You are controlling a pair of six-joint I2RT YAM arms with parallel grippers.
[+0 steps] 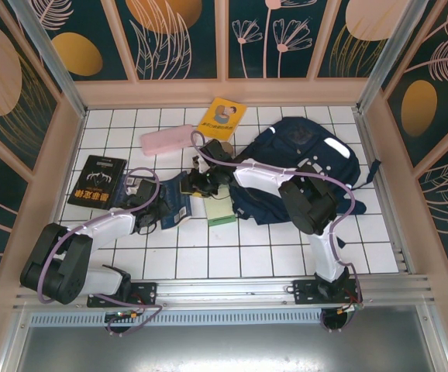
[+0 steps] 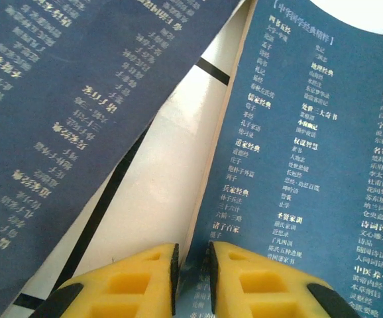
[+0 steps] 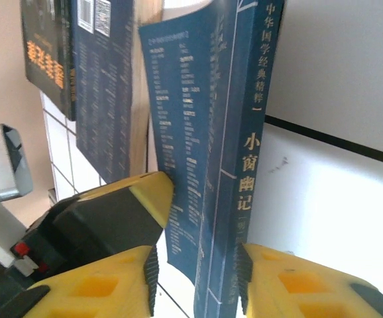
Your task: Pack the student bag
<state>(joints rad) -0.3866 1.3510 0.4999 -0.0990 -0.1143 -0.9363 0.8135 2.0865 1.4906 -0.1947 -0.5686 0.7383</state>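
The student bag [image 1: 329,159] lies on the white tiles at the right, navy with white stripes. Left of it a dark blue book [image 1: 174,203] with gold Chinese print stands splayed between both grippers. My left gripper [image 1: 162,205] [image 2: 191,268] is shut on the edge of its blue cover [image 2: 297,152]. My right gripper [image 1: 198,184] [image 3: 197,278] straddles the book's spine [image 3: 251,152]. One of its pads rests against the spine, while a small gap is left at the other pad. The left gripper's yellow finger [image 3: 153,192] touches the cover in the right wrist view.
A black book [image 1: 96,180] lies at the left, with a pink pencil case [image 1: 166,139] and a yellow book [image 1: 222,118] toward the back. A green notepad [image 1: 222,211] sits by the bag's near edge. Wooden walls [image 1: 224,91] fence the tiled table.
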